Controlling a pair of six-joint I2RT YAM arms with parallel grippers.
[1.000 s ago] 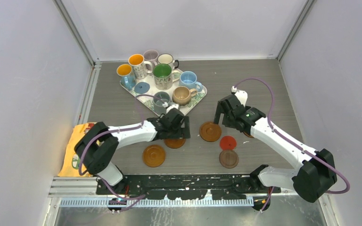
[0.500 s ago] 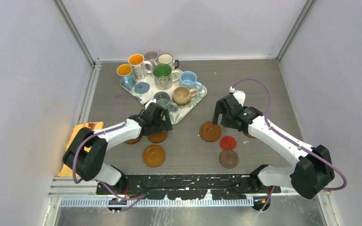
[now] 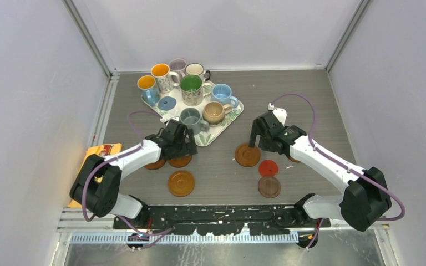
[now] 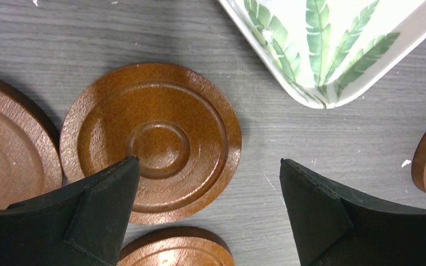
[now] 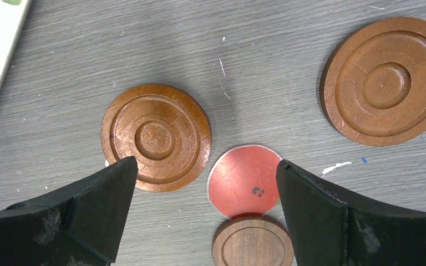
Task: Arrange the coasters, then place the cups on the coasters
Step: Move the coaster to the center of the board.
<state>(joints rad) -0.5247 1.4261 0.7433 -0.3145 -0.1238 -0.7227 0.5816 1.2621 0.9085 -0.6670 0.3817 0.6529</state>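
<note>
Several cups stand on the leaf-patterned tray (image 3: 228,118), among them a green-inside one (image 3: 191,84), a tan one (image 3: 214,112) and a grey one (image 3: 189,117). Orange-brown coasters lie on the table: one (image 3: 181,183) near the front and one (image 3: 247,155) in the middle. My left gripper (image 3: 177,145) is open above another ringed coaster (image 4: 151,141), one finger (image 4: 94,221) over its edge. A further coaster (image 4: 11,149) lies close to its left. My right gripper (image 5: 207,160) is open and empty, hovering over an orange-brown coaster (image 5: 155,137), the thin red coaster (image 5: 247,180) and the dark brown coaster (image 5: 252,241).
A yellow cloth (image 3: 91,166) lies at the table's left edge. A blue disc (image 3: 167,103) lies on the tray among the cups. One more orange-brown coaster (image 5: 385,80) lies right of the right gripper. The tray's corner (image 4: 333,83) is just beyond the left gripper.
The left gripper has swung left, and the orange-brown coaster beneath it now lies further left, beside another. The right gripper has barely moved. Both stayed open.
</note>
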